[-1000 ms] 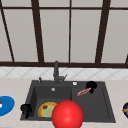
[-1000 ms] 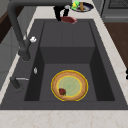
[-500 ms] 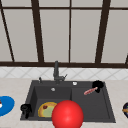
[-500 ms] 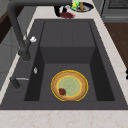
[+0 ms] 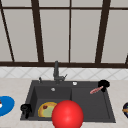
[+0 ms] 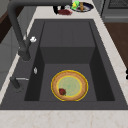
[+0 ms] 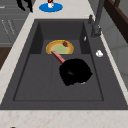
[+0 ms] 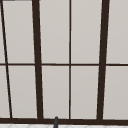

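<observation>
over the right back corner of the sink (image 5: pixel 110 117), the right hand (image 5: pixel 103 84) has its fingers curled round one end of a thin reddish slab (image 5: pixel 96 90). compared with a second ago, the hand sits a little further right and nearer the sink's rim, and the slab now slants down from it toward the basin floor. so the slab is being carried in the air, touching nothing else. from the right side, the same hand (image 7: pixel 75 71) is a dark rounded mass above the shallow half, with the slab (image 7: pixel 58 57) poking out toward the plate (image 7: pixel 60 47).

the left hand (image 5: pixel 26 109) hangs at the sink's front left corner, unmoved; its fingers point down, seemingly relaxed.

the sink is matte dark grey, boxy, with a deep left basin and a shallower right shelf. the plate in the deep basin is round and glossy, with a yellow rim, a greenish centre and a small red lump (image 6: pixel 62 91). a smooth red ball (image 5: pixel 67 114) sits in front. the tap (image 5: pixel 56 72) is dark and matt, the counter pale and marbled, with a flat blue plate (image 5: pixel 5 105) at left.
</observation>
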`<state>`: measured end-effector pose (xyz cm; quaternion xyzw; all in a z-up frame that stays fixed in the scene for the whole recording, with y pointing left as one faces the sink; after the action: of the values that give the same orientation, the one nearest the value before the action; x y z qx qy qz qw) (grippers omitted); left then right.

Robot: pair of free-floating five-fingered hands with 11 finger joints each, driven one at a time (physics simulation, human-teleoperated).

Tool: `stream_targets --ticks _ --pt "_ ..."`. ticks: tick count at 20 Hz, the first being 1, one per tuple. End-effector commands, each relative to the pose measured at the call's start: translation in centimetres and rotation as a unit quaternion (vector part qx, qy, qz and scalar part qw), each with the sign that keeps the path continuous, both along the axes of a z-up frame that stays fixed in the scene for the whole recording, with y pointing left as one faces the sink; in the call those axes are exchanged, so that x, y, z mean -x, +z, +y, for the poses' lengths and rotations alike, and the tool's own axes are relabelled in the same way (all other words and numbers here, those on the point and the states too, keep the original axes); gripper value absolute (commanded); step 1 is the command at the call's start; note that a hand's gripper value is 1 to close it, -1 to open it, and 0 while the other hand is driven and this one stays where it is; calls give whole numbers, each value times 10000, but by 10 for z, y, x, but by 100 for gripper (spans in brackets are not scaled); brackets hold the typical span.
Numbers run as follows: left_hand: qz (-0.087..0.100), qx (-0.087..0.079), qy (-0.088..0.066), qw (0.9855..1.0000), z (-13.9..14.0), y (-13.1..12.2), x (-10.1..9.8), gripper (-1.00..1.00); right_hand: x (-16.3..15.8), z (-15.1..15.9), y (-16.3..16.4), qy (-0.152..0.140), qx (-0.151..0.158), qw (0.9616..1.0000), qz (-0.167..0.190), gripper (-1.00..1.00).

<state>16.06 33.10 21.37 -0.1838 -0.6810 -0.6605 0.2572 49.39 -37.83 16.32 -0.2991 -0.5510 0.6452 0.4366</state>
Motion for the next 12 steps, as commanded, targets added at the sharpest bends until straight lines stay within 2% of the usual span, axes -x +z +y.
stream_targets --ticks 1,5,12 --pt "0 0 0 10000 0 0 0 0 -7 -16 -7 196 -109 9997 95 100" --pt "0 0 0 10000 0 0 0 0 -18 -28 -17 320 -9 9994 88 100" --pt "0 0 0 10000 0 0 0 0 -28 -60 -41 253 -108 9995 130 100"
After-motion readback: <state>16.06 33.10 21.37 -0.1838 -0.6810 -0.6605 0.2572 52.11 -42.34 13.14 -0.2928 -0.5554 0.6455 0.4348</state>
